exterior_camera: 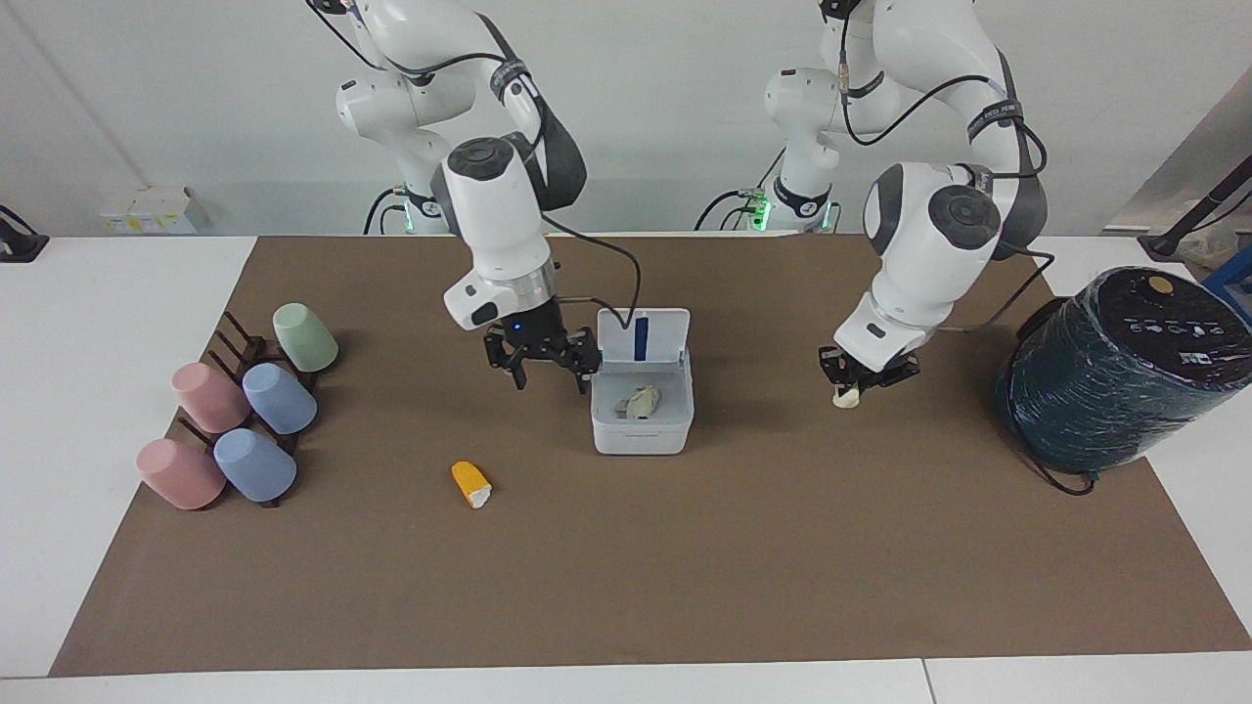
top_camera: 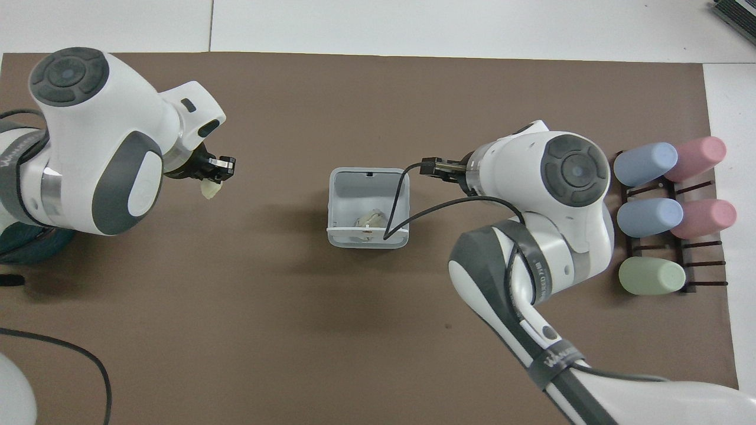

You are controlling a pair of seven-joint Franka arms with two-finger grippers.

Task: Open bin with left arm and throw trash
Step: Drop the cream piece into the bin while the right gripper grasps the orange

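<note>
The white bin stands mid-mat with its lid upright, blue stripe showing. The whitish papery lump lies inside the bin; it also shows in the overhead view inside the bin. My right gripper is open and empty, well above the mat beside the bin toward the right arm's end. My left gripper is shut on the pale yellow lump and holds it above the mat, toward the left arm's end. The orange piece lies on the mat; the right arm hides it from overhead.
A rack of several pastel cups sits at the right arm's end. A big dark teal wrapped cylinder stands at the left arm's end. A black cable from the right wrist hangs over the bin.
</note>
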